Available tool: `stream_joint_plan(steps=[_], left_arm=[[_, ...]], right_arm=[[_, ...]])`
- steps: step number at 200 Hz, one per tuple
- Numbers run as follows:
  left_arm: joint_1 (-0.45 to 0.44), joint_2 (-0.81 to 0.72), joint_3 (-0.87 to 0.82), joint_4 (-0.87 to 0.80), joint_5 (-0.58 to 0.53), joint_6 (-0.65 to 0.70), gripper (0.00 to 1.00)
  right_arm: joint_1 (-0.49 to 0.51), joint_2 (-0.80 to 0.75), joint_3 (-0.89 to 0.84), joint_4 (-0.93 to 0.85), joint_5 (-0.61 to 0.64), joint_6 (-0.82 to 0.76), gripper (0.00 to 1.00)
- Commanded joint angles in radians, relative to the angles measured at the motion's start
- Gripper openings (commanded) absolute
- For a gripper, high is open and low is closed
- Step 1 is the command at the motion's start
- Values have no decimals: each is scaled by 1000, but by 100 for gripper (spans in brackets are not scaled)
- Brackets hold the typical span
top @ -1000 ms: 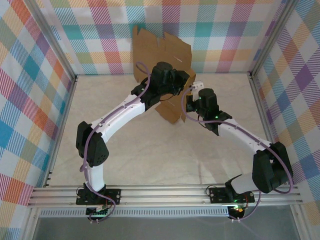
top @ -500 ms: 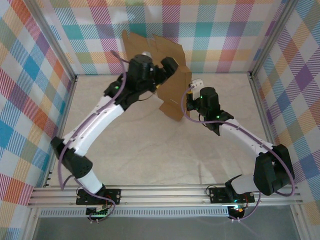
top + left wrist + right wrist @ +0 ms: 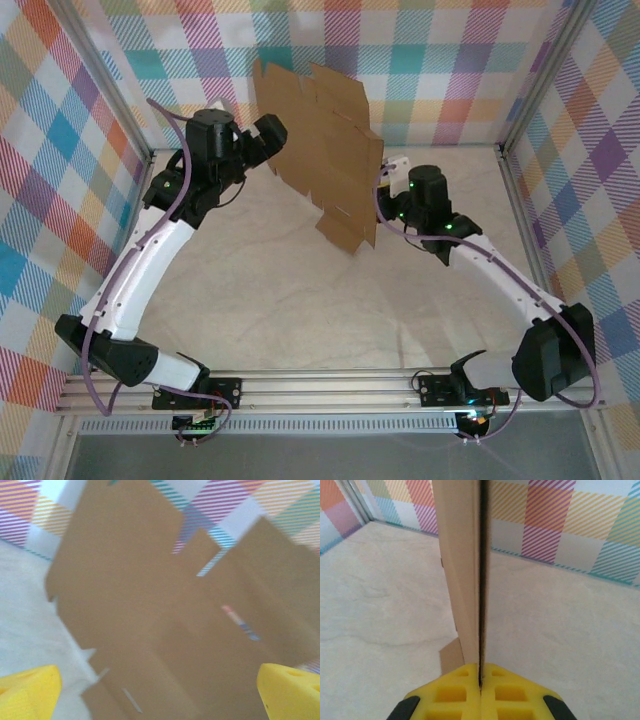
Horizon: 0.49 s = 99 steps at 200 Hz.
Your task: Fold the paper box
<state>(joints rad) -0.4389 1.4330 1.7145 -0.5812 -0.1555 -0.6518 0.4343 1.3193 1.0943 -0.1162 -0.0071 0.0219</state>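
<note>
We've got the right gripper pinched shut on the edge of the unfolded paper box, which stands upright and runs straight ahead of it, broad face right in front of the wide-open left gripper.

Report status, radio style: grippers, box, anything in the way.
Left gripper open beside the paper box. Right gripper shut on its edge, held upright, unfolded. No obstruction seen.

The left arm and right arm are wearing smooth white shells between bulky black joints, purple cables are looping along them, and yellow fingers with moulded pockets are tipping both.
</note>
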Motion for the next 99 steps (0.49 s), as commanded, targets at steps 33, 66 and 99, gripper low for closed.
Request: stream_joint_plan(steps=[33, 66, 99], left_arm=[[64, 0, -30, -49, 47, 65, 100], [68, 40, 4, -90, 70, 91, 100], [68, 69, 22, -113, 81, 119, 100]], right_arm=[[-181, -90, 92, -156, -370, 314, 0], [-345, -60, 102, -220, -654, 563, 0], [-390, 33, 99, -321, -813, 539, 0]])
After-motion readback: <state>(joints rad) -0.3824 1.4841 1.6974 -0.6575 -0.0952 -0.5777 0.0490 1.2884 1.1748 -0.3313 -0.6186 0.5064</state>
